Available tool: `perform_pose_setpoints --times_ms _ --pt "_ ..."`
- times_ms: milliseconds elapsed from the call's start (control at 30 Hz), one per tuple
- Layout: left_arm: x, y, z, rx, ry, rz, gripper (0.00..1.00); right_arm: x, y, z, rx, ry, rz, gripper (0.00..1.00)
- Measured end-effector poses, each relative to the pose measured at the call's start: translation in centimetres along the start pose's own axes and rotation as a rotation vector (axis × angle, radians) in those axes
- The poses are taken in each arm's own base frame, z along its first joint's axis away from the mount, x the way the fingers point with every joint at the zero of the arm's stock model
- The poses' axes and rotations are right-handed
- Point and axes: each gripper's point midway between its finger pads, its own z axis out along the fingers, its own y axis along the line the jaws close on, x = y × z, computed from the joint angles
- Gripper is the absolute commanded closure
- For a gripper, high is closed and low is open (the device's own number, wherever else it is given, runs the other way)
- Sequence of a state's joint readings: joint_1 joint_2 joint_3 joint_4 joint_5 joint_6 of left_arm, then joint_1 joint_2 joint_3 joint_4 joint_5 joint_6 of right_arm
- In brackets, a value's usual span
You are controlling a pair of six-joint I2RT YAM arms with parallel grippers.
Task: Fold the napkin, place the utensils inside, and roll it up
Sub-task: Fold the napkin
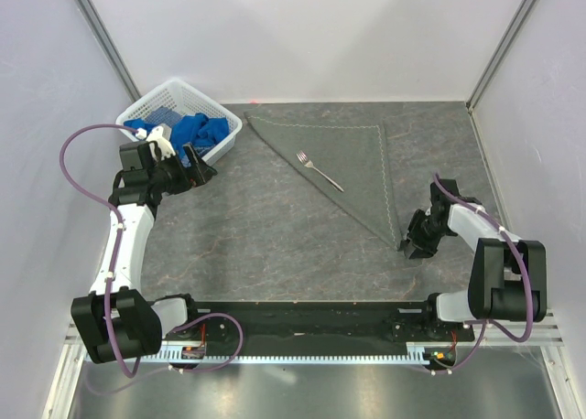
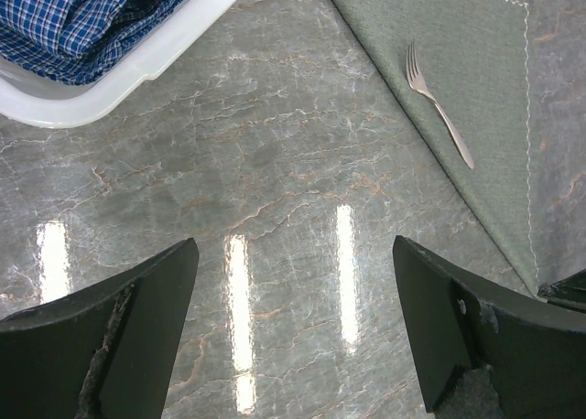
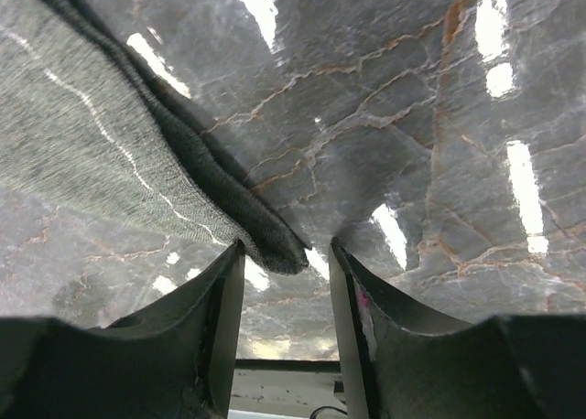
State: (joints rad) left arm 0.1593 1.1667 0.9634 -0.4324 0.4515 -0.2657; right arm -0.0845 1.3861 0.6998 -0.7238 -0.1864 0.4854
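One fork (image 1: 319, 170) lies on your napkin (image 1: 352, 158), which is folded to a triangle on the worktop (image 1: 265, 236). The right jaws stand narrow around its near corner, not yet pinching; the left jaws are wide, beside the basket (image 1: 146, 99).

On the napkin (image 1: 357, 163) lies the fork (image 1: 319, 170); left of it, cloths (image 1: 197, 131) in the basket (image 1: 151, 99).

napkin (image 1: 362, 163): matt woven cloth, fine-textured, paler stitched hem | fork (image 1: 320, 171): polished metal, smooth, bright | table (image 1: 265, 245): glossy marble-patterned top, smooth, bright reflections | basket (image 1: 209, 102): white plastic lattice, smooth, slight sheen | blue cloths (image 1: 197, 129): soft checked fabric, matt
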Motion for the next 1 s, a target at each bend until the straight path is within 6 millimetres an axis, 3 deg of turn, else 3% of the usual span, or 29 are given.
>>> perform_pose_setpoints --times_ms 600,800,833,1000 --pt "0.0 0.0 0.0 0.000 0.000 0.000 0.06 -0.2 0.0 0.6 -0.019 0.001 0.046 0.78" --pt "0.0 0.0 0.0 0.000 0.000 0.000 0.06 -0.4 0.7 0.9 -0.064 0.018 0.012 0.92" --pt "0.0 0.0 0.0 0.000 0.000 0.000 0.06 -0.4 0.8 0.9 -0.071 0.022 0.004 0.99" --pt "0.0 0.0 0.0 0.000 0.000 0.000 0.06 -0.6 1.0 0.9 -0.083 0.017 -0.030 1.00"
